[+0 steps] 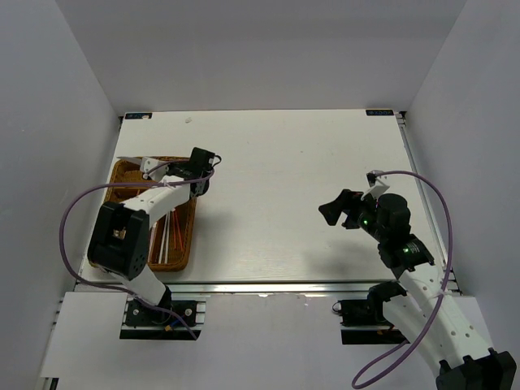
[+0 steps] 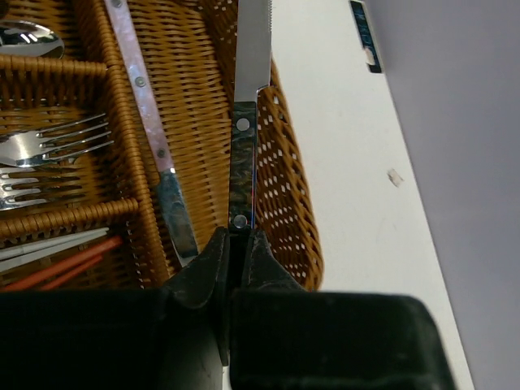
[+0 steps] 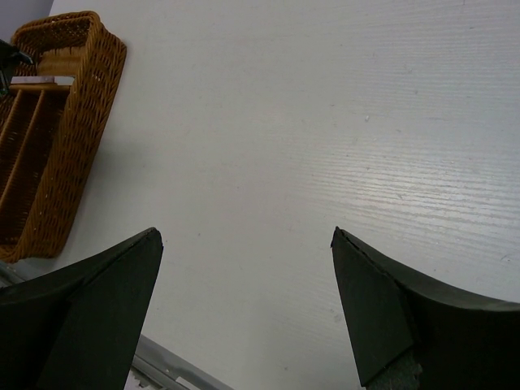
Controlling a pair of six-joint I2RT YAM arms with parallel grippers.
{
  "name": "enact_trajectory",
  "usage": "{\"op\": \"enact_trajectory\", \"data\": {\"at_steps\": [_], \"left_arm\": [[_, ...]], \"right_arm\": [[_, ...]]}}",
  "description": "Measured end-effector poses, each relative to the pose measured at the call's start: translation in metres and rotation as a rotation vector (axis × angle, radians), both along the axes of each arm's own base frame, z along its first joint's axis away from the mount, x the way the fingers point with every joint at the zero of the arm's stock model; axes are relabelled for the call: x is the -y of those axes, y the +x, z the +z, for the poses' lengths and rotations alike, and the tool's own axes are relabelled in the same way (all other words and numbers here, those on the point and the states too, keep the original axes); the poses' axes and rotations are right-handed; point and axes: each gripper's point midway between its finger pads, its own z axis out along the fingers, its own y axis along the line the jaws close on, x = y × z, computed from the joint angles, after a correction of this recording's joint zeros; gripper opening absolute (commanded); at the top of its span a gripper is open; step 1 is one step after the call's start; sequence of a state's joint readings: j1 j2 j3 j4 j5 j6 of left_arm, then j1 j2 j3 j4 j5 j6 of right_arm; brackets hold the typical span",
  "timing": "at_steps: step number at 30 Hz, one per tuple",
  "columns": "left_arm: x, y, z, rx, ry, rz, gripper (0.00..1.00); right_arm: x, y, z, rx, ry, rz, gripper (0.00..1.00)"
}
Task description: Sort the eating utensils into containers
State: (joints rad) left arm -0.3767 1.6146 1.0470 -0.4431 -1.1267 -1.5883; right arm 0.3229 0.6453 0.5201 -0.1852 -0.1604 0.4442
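left claw (image 2: 236,242) tight on dark-handled knife (image 2: 242,158) — over wicker tray (image 2: 294,203)

Left of the white tabletop (image 1: 292,162) centre, a white-shelled left arm (image 1: 158,199) with boxy black joints is trailing a purple cable (image 1: 69,218); right of it, the matching right arm (image 1: 435,317) is showing green lights (image 1: 367,221) and a matte black right gripper (image 3: 244,236).

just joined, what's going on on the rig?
Left tool is shut on a dark-handled knife, holding it over the wicker tray's outer edge, next to the slot where a pink-handled knife lies. Forks, a spoon and chopsticks sit in other compartments. Right tool is open above the table, holding nothing.
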Motion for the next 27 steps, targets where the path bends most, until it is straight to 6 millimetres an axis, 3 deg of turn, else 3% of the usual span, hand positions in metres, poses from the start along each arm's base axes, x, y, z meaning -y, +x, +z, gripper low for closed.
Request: {"op": "enact_trajectory", "data": {"at_steps": [7,10,11,12,16,23,27], "left_arm": [[-0.009,0.008,-0.03,-0.03,-0.017,0.054,0.0],[-0.009,0.014,-0.037,-0.038,-0.029,0.057,0.13],[-0.008,0.017,-0.039,-0.038,-0.032,0.058,0.21],[-0.008,0.019,-0.04,-0.036,-0.038,0.061,0.37],[-0.007,0.021,-0.043,-0.015,-0.068,0.072,0.63],[-0.008,0.018,-0.046,0.007,-0.104,0.089,0.73],[-0.009,0.017,-0.034,0.02,-0.105,0.08,0.88]], "right_arm": [[-0.001,0.0,-0.006,-0.011,-0.002,0.004,0.89],[-0.001,0.0,-0.006,-0.011,-0.002,0.004,0.89],[-0.001,0.0,-0.006,-0.011,-0.002,0.004,0.89],[-0.001,0.0,-0.006,-0.011,-0.002,0.004,0.89],[-0.001,0.001,-0.007,-0.01,-0.001,0.004,0.89],[-0.001,0.0,-0.009,-0.011,-0.003,0.007,0.89],[-0.001,0.001,-0.009,-0.007,-0.003,0.007,0.89]]}}
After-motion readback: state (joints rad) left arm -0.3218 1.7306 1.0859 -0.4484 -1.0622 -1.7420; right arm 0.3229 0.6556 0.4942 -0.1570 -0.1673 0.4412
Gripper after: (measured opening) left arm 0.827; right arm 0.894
